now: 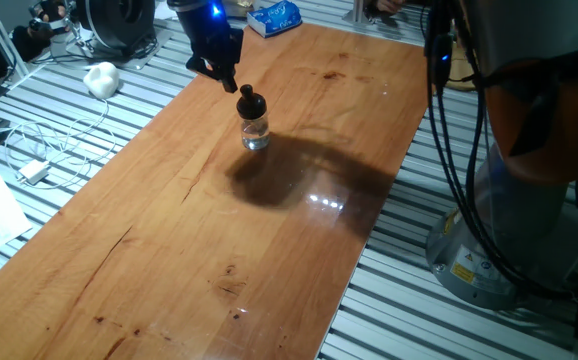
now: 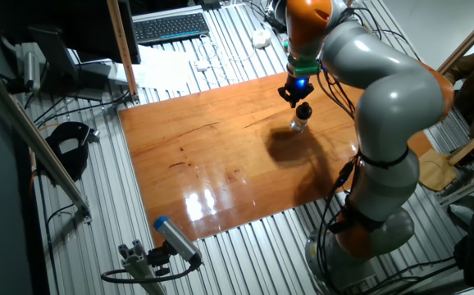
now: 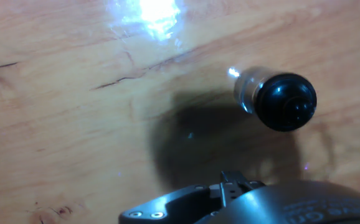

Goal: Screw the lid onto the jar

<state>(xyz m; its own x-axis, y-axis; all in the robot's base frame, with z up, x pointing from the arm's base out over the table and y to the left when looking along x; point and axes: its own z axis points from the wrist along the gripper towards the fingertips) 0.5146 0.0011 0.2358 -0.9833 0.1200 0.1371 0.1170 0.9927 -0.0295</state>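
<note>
The small clear glass jar [image 1: 255, 132] stands upright on the wooden table [image 1: 269, 230], with the black rounded lid [image 1: 251, 102] sitting on its mouth. My gripper [image 1: 224, 78] hangs just above and to the left of the lid, apart from it. Its dark fingers blend together, so I cannot tell how wide they stand. In the other fixed view the gripper [image 2: 293, 96] is right above the lid [image 2: 303, 109] and jar [image 2: 299, 124]. In the hand view the lid [image 3: 286, 101] and jar [image 3: 247, 90] lie off to the right, and my fingers show at the bottom.
A blue and white packet [image 1: 274, 17] lies at the table's far end. A white lump [image 1: 101, 78] and cables [image 1: 39, 150] lie on the slatted bench left of the table. The arm's base [image 1: 509, 200] stands to the right.
</note>
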